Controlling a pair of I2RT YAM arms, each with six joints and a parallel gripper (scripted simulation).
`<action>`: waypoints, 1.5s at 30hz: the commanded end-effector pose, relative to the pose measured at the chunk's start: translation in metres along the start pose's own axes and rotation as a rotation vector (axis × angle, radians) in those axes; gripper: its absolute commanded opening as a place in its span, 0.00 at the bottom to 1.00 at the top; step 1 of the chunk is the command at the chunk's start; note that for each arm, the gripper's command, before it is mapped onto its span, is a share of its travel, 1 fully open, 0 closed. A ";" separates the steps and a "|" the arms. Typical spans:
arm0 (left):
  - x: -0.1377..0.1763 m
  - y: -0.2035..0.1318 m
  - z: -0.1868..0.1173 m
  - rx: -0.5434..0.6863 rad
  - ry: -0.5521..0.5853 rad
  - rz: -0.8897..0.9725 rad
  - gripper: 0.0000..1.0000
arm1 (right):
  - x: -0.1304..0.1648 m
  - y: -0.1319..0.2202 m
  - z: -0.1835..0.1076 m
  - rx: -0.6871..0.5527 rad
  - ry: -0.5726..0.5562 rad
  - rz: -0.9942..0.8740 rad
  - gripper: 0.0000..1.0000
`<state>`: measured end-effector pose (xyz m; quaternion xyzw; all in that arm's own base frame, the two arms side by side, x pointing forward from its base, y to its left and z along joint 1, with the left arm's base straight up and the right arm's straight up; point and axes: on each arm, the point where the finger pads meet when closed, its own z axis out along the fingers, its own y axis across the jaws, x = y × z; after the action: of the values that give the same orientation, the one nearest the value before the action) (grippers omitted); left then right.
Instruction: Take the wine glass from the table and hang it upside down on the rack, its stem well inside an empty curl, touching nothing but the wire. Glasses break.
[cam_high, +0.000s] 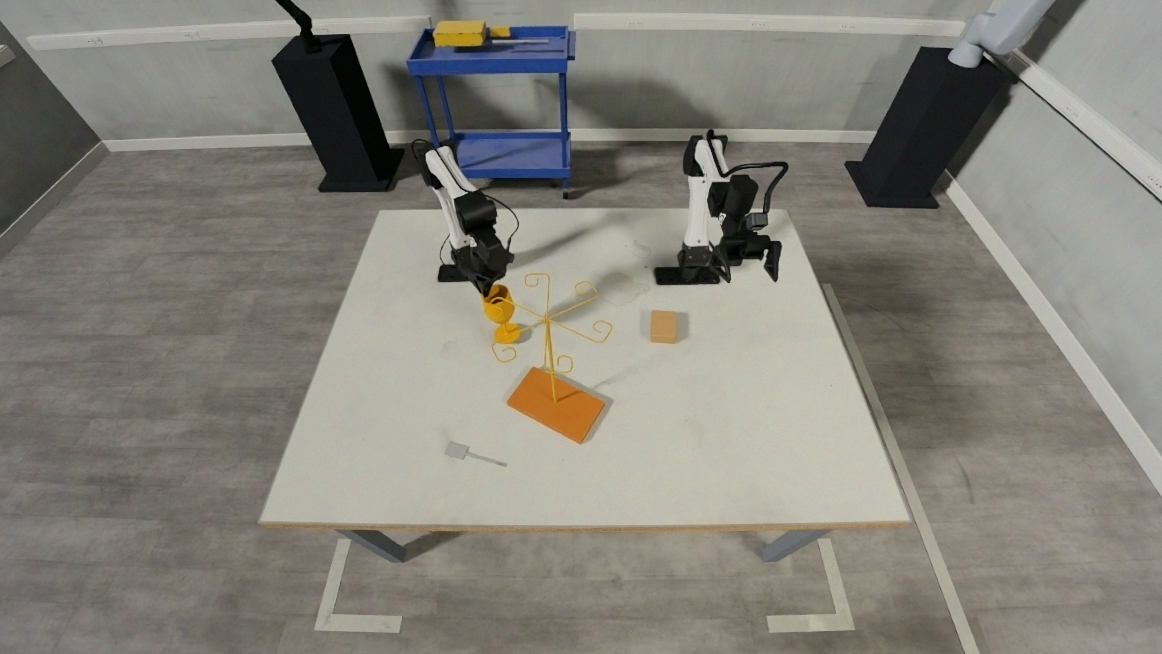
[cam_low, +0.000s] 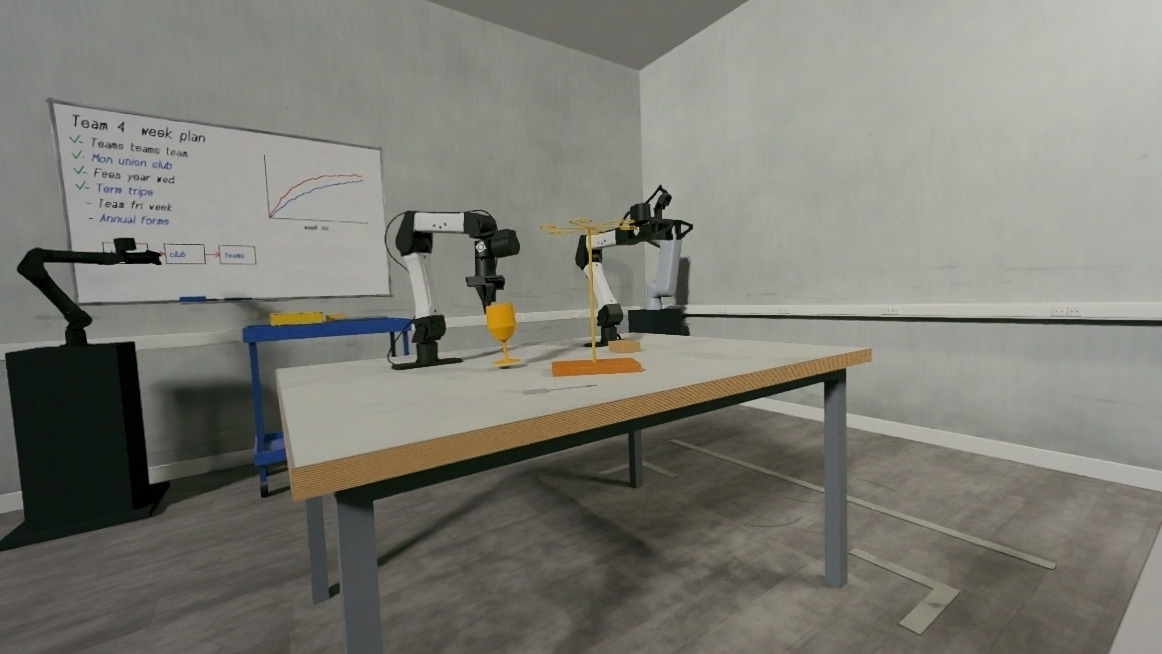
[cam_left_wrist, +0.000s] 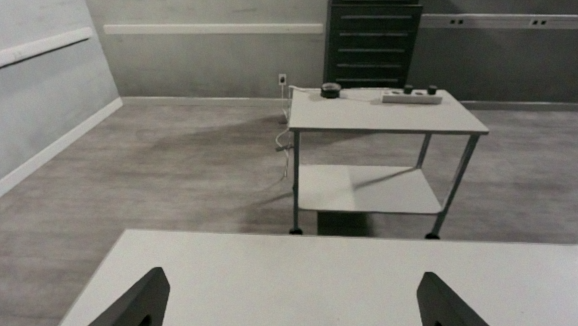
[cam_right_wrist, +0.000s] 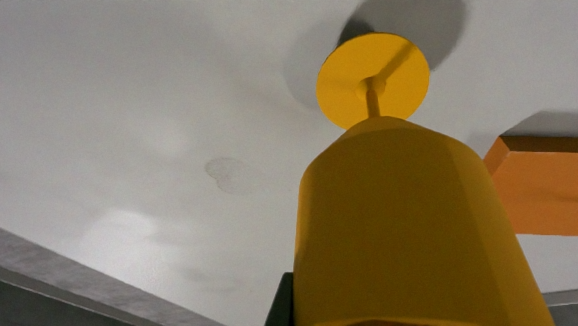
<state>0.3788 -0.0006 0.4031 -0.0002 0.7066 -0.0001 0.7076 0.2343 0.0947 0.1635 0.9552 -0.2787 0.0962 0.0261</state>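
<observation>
We have the right gripper (cam_high: 486, 290) (cam_low: 489, 305) (cam_right_wrist: 297, 281) pinched shut at the rim of the wine glass (cam_high: 498, 310) (cam_low: 501, 323) (cam_right_wrist: 400, 215), its fingers closed on the thin bowl wall. The glass hangs below our right jaws, mouth up and slightly tilted, its foot just off the table (cam_high: 691, 471) (cam_low: 406, 422) (cam_right_wrist: 125, 125), with the shadow standing apart from it. It is not on the rack.

Near those jaws, toward our left arm, the wire rack (cam_high: 550, 365) (cam_low: 591, 300) spreads its curls; from above, one curl overlaps the bowl, and we cannot tell whether they touch. Its orange base (cam_high: 569, 410) (cam_low: 597, 367) (cam_right_wrist: 545, 192) lies lower down, past the glass's foot. Farther from our right jaws, beyond the post toward the left arm, a tan block (cam_high: 663, 326) (cam_low: 624, 346) sits on the table. A flat grey tool (cam_high: 456, 450) (cam_low: 557, 389) lies farther out still, ahead of the jaws.

Well apart from the glass, the left gripper (cam_high: 749, 276) (cam_low: 687, 227) (cam_left_wrist: 291, 278) is spread wide, with nothing between its fingers.
</observation>
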 end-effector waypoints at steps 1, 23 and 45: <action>-0.024 -0.001 -0.002 0.002 -0.067 -0.008 1.00 | 0.005 -0.002 -0.012 0.008 0.017 0.010 0.00; -0.024 -0.001 -0.002 0.002 -0.067 -0.008 1.00 | 0.010 0.000 -0.050 -0.005 0.005 0.002 0.00; -0.024 -0.001 -0.002 0.002 -0.067 -0.008 1.00 | 0.002 -0.089 -0.052 0.461 -0.159 0.730 0.00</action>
<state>0.3788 -0.0006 0.4031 -0.0002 0.7066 -0.0001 0.7076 0.2599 0.1518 0.1980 0.8385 -0.5199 0.0683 -0.1484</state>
